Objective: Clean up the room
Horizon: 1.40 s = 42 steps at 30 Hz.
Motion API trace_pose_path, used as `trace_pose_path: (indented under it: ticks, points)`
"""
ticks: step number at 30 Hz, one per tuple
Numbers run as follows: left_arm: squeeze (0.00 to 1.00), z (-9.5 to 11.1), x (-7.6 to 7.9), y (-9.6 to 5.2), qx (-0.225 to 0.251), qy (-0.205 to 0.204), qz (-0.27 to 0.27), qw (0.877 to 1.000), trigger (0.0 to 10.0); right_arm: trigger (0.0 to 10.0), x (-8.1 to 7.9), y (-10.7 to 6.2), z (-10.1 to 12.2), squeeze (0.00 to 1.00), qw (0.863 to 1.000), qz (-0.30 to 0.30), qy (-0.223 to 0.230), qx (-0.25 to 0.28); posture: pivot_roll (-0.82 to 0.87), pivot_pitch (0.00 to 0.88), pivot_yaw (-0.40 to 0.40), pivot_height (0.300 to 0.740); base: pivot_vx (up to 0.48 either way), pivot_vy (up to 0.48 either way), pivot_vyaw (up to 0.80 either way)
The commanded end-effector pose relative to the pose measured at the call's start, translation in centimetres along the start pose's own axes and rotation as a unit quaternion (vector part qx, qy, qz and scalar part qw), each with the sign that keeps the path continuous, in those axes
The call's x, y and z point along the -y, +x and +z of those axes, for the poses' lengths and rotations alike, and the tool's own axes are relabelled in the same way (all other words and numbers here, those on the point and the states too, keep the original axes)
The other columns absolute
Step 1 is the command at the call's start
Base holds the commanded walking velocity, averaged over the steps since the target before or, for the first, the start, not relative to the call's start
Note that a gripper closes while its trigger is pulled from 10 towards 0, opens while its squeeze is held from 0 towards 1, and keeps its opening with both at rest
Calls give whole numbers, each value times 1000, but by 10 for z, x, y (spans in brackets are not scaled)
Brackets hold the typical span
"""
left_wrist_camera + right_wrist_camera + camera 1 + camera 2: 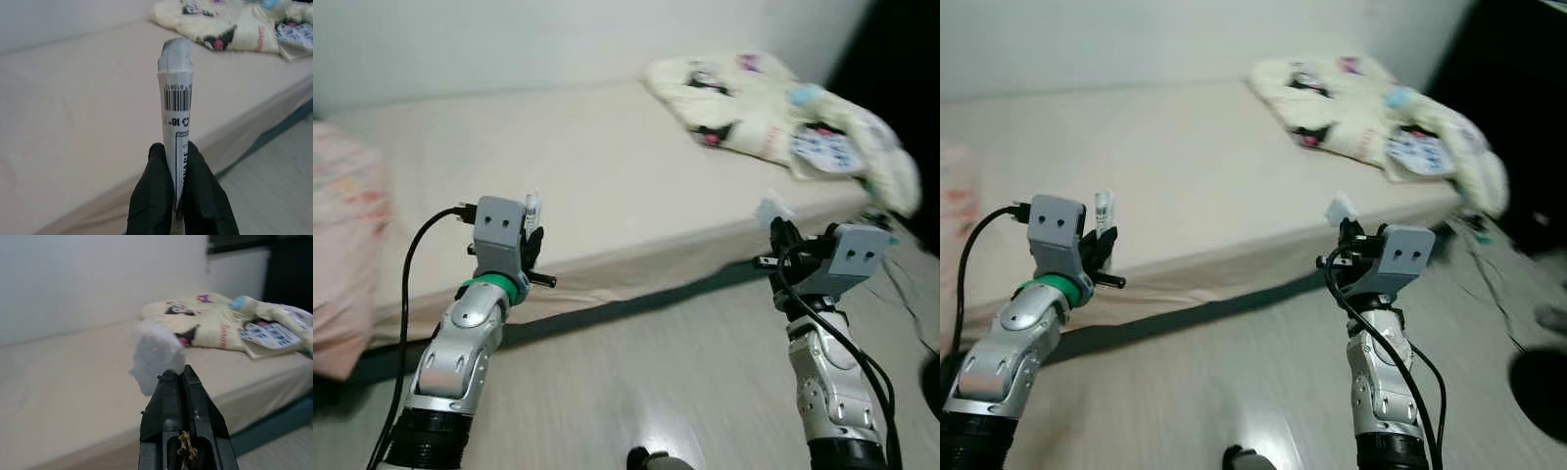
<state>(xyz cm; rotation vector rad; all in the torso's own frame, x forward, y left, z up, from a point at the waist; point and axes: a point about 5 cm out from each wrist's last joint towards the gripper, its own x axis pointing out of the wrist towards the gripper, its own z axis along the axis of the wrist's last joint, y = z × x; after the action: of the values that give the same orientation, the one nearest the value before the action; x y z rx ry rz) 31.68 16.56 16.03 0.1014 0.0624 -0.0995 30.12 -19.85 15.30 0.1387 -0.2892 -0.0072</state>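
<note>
My left gripper (532, 227) is raised in front of the bed, shut on a flattened white wrapper (176, 127) with a barcode that sticks up between its fingers (200, 196). To the right, my right gripper (781, 232) is shut on a crumpled white scrap of tissue (155, 355), also held up before the mattress edge. Both arms hover over the floor, short of the bed.
A low bed with a beige sheet (558, 166) spans the view. A cream patterned blanket (773, 108) lies bunched on its far right corner. A pink pillow (342, 245) sits at the left. Pale wood floor (646, 382) lies below; a dark area is at the far right.
</note>
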Motion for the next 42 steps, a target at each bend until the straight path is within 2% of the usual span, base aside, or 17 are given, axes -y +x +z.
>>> trace_pose_path:
  ticks: [1,8,34,37,42]
  points:
    - [0,0,-1,3,-1,-4,2,1000,10000,10000,-1,0,-2,0,1000,-3,1,-1,16,46,61,706,0,0,-800]
    - [0,8,-5,8,12,-6,13,1000,10000,10000,-5,4,1,0,1000,5,2,7,19,36,58,706,0,0,-800]
    - [0,10,-4,11,19,-8,16,1000,10000,10000,-5,5,1,0,1000,5,3,11,20,52,54,706,0,0,-798]
    - [0,7,-2,10,16,-6,14,1000,10000,10000,-6,4,-1,0,1000,6,2,7,23,53,52,706,0,0,-800]
    - [0,-12,-1,5,-11,7,12,1000,10000,10000,-7,0,-6,0,1000,7,0,-2,24,59,50,706,0,0,-800]
